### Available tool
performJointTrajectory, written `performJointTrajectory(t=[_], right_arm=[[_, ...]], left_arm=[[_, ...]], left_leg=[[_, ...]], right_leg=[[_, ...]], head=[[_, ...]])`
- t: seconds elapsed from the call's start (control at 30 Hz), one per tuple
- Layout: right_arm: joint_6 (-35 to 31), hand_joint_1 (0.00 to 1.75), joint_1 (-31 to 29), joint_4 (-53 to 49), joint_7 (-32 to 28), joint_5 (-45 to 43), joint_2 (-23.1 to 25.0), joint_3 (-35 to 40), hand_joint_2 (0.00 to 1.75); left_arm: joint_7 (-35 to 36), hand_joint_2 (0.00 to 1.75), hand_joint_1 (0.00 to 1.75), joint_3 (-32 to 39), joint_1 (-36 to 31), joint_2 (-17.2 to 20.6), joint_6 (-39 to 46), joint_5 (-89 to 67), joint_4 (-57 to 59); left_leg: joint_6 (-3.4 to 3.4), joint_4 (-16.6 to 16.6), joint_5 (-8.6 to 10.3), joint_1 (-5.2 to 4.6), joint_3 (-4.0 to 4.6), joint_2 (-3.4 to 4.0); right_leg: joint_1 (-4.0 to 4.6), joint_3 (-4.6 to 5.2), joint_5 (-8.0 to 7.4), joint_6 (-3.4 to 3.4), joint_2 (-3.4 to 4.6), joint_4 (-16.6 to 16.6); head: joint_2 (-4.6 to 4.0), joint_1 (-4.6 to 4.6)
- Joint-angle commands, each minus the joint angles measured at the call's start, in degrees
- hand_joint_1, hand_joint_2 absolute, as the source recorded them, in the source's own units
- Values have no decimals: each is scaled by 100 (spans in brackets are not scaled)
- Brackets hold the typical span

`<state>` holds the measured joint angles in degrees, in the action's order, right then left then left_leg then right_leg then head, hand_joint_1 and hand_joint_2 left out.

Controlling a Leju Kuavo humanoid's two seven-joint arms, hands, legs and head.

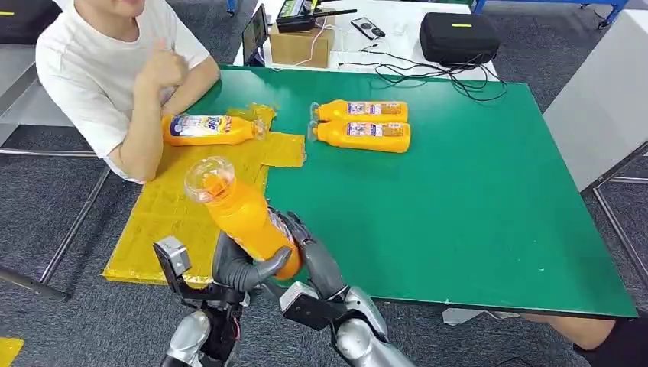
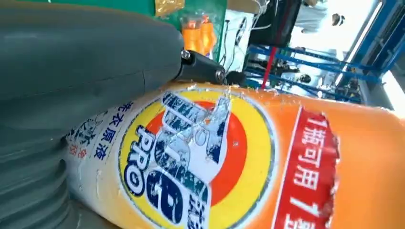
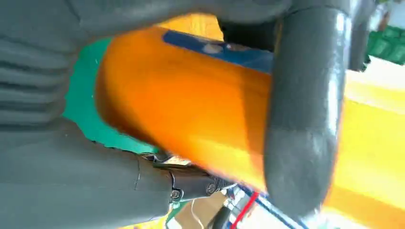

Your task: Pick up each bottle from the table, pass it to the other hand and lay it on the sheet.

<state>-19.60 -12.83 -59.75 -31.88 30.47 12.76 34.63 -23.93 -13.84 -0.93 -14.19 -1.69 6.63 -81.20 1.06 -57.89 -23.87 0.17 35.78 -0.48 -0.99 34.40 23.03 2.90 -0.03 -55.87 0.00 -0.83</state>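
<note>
One hand grips an orange bottle above the table's near edge: the left hand wraps its base, the right hand is open beside it. Its clear cap tilts over the yellow sheet, where another bottle lies. Two bottles lie on the green table.

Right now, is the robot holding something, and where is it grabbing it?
Yes: the left hand grips one orange plastic bottle with a clear cap around its lower body, near the base.
</note>
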Motion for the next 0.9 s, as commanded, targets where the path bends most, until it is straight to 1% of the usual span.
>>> performJointTrajectory(t=[0.03,0.07,0.1,0.13,0.17,0.23,0.27,0.3,0.33,0.37,0.4,0.47,0.5,0.63,0.67,0.7,0.73,0.77,0.83,0.87,0.9], right_arm=[[-357,0,378,-1072,-398,-211,-221,-1048,0],[-449,0,481,-1276,-504,-180,-214,-1146,0],[-485,0,563,-1449,-552,-118,-237,-1178,0],[-499,0,608,-1535,-563,-98,-245,-1181,0],[-601,0,683,-1735,-672,-37,-248,-1175,0],[-611,0,713,-1847,-661,-36,-238,-1147,0],[-613,0,714,-1899,-659,-17,-254,-1065,0],[-601,0,710,-1905,-653,-16,-257,-1015,0],[-551,0,701,-1878,-641,-39,-246,-961,0],[-424,0,679,-1848,-626,-93,-265,-900,0],[-376,0,658,-1794,-631,-114,-264,-853,0],[-371,0,658,-1747,-631,-114,-245,-835,0],[-371,0,658,-1747,-631,-114,-245,-835,0],[-365,0,620,-1702,-643,-129,-257,-845,0],[-301,0,626,-1708,-667,-161,-273,-817,0],[-282,0,634,-1706,-680,-172,-277,-804,0],[-249,0,652,-1712,-718,-242,-270,-819,0],[-213,0,665,-1703,-725,-317,-253,-852,0],[-179,0,656,-1626,-729,-402,-230,-935,0],[-118,0,641,-1572,-749,-491,-206,-991,0],[-105,0,632,-1542,-750,-510,-201,-1017,0]], left_arm=[[137,175,168,579,-835,717,1299,-2402,1078],[302,175,171,656,-940,802,1666,-3123,1292],[422,175,171,866,-1040,814,1784,-3364,1463],[411,175,175,919,-1084,823,1798,-3425,1552],[527,175,175,996,-1251,902,2226,-4069,1862],[500,175,175,1090,-1385,925,2353,-4255,2117],[560,175,175,1094,-1548,1010,2752,-4902,2487],[653,175,171,1081,-1668,1087,2941,-5304,2759],[625,175,171,1140,-1784,1145,3075,-5495,3052],[791,175,169,1073,-1917,1258,3215,-5953,3366],[849,175,169,1126,-2130,1337,3095,-6123,3797],[838,175,169,1162,-2206,1399,3068,-6115,3872],[838,175,169,1162,-2206,1399,3068,-6115,3872],[775,175,171,1177,-2222,1342,3125,-6117,3956],[923,175,175,1044,-2279,1426,3165,-6477,4106],[974,175,175,928,-2344,1523,3104,-6717,4252],[1038,175,175,840,-2465,1621,2852,-6910,4517],[1049,175,175,869,-2560,1637,2528,-6867,4703],[1028,175,157,840,-2702,1631,2150,-6889,4882],[1027,175,133,877,-2764,1584,1994,-6841,4942],[1014,175,133,897,-2797,1542,1934,-6801,4945]], left_leg=[[-7,10,-3,1,-29,-18],[-6,12,2,0,-21,-15],[-4,10,2,0,-14,-10],[-8,10,-3,2,-29,-12],[-5,9,0,1,-19,-9],[-8,8,-4,3,-28,-13],[-6,8,-2,0,-20,-5],[-5,7,0,1,-15,-3],[-8,8,-4,3,-27,-5],[-7,11,-1,2,-25,-6],[-5,9,0,1,-20,-5],[-10,10,-7,6,-40,-4],[-5,7,-1,3,-21,1],[-7,3,-7,6,-26,3],[-5,5,-4,4,-20,2],[-5,4,-3,5,-18,-1],[-6,2,-8,6,-27,0],[-5,4,-3,4,-19,0],[-8,4,-6,6,-27,-4],[-7,4,-3,5,-21,-4],[-6,5,0,2,-18,-4]], right_leg=[[2,-33,12,-15,-20,4],[1,-24,6,-11,-15,6],[1,-16,3,-8,-11,5],[3,-31,9,-14,-14,5],[1,-20,5,-9,-10,4],[4,-30,11,-14,-15,2],[1,-20,7,-11,-9,1],[2,-15,4,-9,-8,2],[4,-27,9,-14,-12,2],[3,-24,7,-12,-12,4],[2,-19,4,-9,-8,3],[8,-40,11,-18,-8,4],[3,-19,4,-10,-2,2],[6,-26,9,-13,-5,0],[4,-20,6,-10,-4,1],[4,-19,6,-9,-6,1],[6,-28,10,-13,-4,-1],[4,-20,6,-10,-3,0],[6,-29,10,-14,-7,0],[5,-23,7,-12,-7,0],[2,-19,5,-10,-6,0]], head=[[0,0],[0,2],[0,0],[0,0],[0,0],[0,0],[0,0],[0,0],[0,0],[0,0],[0,0],[0,0],[0,0],[0,0],[0,0],[0,0],[0,0],[0,2],[0,2],[0,2],[0,0]])
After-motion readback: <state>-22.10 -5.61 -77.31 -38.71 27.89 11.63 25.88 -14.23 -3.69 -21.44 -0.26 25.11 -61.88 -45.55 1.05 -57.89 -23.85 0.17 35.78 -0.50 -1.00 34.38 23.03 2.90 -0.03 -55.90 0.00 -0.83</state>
